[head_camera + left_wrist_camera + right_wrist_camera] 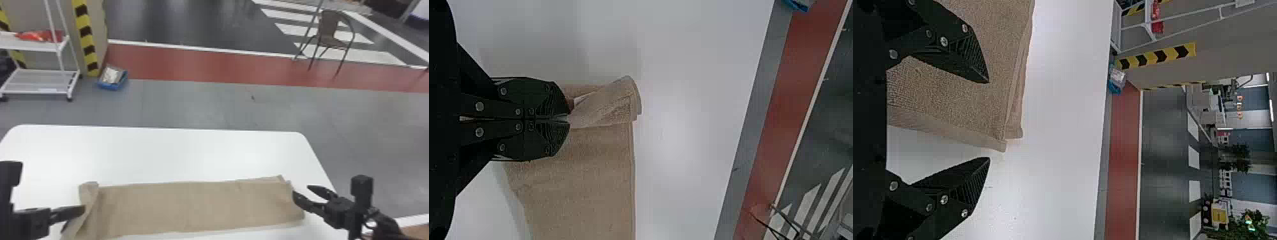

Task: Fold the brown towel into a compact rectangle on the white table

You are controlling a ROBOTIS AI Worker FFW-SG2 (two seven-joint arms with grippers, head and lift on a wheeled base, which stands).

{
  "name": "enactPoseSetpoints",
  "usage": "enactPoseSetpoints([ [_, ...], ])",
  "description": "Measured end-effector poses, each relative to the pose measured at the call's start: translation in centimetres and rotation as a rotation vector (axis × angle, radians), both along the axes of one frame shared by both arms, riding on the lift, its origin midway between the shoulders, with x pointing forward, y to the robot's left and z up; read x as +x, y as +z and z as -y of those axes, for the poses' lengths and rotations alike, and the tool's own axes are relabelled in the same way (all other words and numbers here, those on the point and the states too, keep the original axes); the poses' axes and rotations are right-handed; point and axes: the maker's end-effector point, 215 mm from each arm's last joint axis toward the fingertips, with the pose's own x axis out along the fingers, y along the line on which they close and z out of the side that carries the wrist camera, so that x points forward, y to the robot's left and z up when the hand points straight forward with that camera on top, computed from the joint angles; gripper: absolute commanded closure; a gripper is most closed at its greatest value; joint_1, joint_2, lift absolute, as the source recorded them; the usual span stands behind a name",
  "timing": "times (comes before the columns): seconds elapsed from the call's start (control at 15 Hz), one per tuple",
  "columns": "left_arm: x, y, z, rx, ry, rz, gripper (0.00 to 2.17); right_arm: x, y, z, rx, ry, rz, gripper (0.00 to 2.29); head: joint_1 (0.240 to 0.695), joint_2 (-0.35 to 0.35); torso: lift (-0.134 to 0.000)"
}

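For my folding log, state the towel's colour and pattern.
The towel is plain light brown, without pattern; clearest in the right wrist view.

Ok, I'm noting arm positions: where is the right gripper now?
In the head view, the right gripper is on the right, fingers open, at the right end of the towel, near the right edge of the table.

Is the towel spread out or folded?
Partly folded: the brown towel lies as a long strip, with stacked edges at its right end, its left end pinched in the left hand.
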Motion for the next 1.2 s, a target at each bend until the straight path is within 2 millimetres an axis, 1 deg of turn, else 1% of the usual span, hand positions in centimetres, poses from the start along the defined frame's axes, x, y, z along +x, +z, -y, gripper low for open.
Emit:
enactPoseSetpoints([
  [0.27,0.5,0.5,4.9,-0.077,-0.005,0.008,1.66,-0.1,-0.1,0.1,-0.003,0.003,0.007,0.39,0.695,-0.32,0.0],
  [0.33,0.5,0.7,6.4,-0.098,-0.01,0.009,1.66,-0.1,-0.1,0.1,-0.004,0.003,0.007,0.39,0.695,-0.345,0.0],
  [0.4,0.6,0.8,7.6,-0.113,-0.014,0.012,1.66,-0.1,-0.2,0.0,-0.005,0.004,0.006,0.39,0.695,-0.35,0.0],
  [0.67,1.8,1.9,12.5,-0.147,-0.033,0.055,1.66,0.1,-0.5,-0.3,-0.011,0.014,0.008,0.39,0.695,-0.35,0.0],
  [0.8,2.1,2.3,14.5,-0.158,-0.051,0.068,1.66,0.2,-0.5,-0.3,-0.015,0.017,0.015,0.39,0.695,-0.35,0.0],
  [1.2,1.6,2.0,21.0,-0.193,-0.1,0.086,1.66,0.3,-0.7,-0.2,-0.023,0.025,0.02,0.39,0.695,-0.35,0.0],
])
